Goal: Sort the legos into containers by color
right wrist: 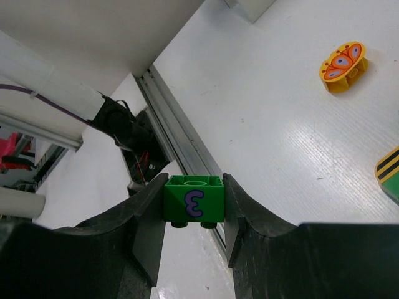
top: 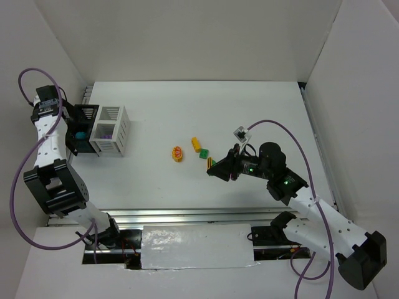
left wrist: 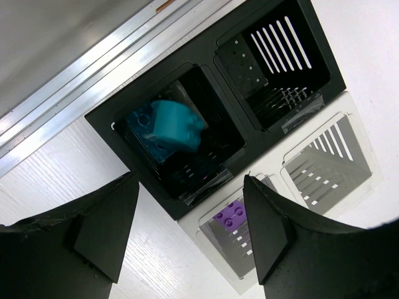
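My right gripper (right wrist: 193, 198) is shut on a green lego (right wrist: 193, 202) with a purple mark, held above the table near its front rail. My left gripper (left wrist: 190, 233) hangs open over the containers at the far left. Below it a teal lego (left wrist: 173, 124), blurred, lies in a compartment of the black container (left wrist: 206, 59). A purple lego (left wrist: 234, 215) sits in the adjoining white container (left wrist: 349, 124). In the top view a yellow lego (top: 196, 144), a green lego (top: 204, 154) and a yellow-orange oval piece (top: 178, 153) lie mid-table, just left of my right gripper (top: 216, 169).
A green piece with yellow and black stripes (right wrist: 389, 174) lies at the right edge of the right wrist view. The oval butterfly piece (right wrist: 343, 67) lies farther out. A metal rail (right wrist: 181, 162) runs along the table's front edge. White walls enclose the table (top: 262, 112).
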Robot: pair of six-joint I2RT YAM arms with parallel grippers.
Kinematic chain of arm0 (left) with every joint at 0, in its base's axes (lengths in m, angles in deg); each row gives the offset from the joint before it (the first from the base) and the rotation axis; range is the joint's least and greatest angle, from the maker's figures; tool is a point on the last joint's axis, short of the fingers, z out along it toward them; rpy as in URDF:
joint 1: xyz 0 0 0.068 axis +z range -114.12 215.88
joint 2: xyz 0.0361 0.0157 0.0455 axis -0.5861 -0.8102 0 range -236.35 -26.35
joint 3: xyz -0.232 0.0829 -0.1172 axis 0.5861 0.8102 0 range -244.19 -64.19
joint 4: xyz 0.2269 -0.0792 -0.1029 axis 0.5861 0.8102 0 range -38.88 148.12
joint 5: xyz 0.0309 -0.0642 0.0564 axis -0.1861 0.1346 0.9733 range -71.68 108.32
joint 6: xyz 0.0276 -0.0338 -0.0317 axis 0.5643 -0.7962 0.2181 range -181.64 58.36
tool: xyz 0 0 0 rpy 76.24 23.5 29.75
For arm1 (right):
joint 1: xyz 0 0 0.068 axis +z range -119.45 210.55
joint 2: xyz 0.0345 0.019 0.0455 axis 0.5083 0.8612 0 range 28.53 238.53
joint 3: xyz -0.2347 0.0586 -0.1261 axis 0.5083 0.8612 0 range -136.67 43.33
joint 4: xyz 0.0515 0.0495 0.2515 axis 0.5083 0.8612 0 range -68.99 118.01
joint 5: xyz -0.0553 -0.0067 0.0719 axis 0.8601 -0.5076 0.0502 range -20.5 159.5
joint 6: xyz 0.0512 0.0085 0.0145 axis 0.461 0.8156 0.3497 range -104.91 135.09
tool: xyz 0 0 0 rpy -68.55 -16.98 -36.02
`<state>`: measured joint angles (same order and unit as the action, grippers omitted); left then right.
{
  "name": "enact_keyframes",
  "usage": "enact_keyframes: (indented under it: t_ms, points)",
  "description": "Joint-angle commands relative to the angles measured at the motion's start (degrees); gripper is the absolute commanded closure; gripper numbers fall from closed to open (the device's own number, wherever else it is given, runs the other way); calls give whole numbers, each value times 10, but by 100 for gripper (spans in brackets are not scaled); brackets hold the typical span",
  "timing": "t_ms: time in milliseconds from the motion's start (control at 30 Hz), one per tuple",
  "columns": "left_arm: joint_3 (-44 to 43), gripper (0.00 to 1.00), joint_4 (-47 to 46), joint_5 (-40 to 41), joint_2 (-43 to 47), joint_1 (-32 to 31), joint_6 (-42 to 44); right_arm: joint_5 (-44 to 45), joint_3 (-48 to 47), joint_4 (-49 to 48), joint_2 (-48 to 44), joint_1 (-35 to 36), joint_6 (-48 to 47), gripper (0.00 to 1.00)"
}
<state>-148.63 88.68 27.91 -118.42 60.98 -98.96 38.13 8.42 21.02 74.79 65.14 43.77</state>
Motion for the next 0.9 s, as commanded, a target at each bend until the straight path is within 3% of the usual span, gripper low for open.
enact_keyframes:
  t_ms: [0, 133, 267, 367, 467, 500, 567, 600, 700, 867]
  points:
    - [-21, 20, 1, 12, 13, 5, 8, -7, -8, -24, -4, 1, -2, 100]
    - [-24, 13, 1, 24, 37, 5, 6, -8, -9, -22, 0, 1, -2, 100]
    - [-17, 13, -10, -50, 80, -12, 33, -7, -7, -29, 2, 1, 0, 100]
    - [21, 10, -56, -104, 145, -72, 71, -26, -9, -41, 10, 1, 8, 100]
    - [65, 10, -99, -264, 196, -152, 109, -37, -18, -43, 20, 1, 18, 100]
    - [76, 10, -100, -352, 205, -200, 117, -39, -21, -46, 20, 0, 25, 100]
    - [106, 12, -129, -404, 227, -259, 136, -55, -22, -64, 16, 0, 34, 100]
    - [115, 12, -136, -453, 232, -330, 142, -60, -22, -71, 11, -2, 48, 100]
    - [163, 13, -192, -491, 262, -456, 137, -79, -23, -106, 6, -2, 70, 100]
    - [252, 15, -310, -554, 331, -566, 93, -119, -37, -164, -2, 0, 102, 100]
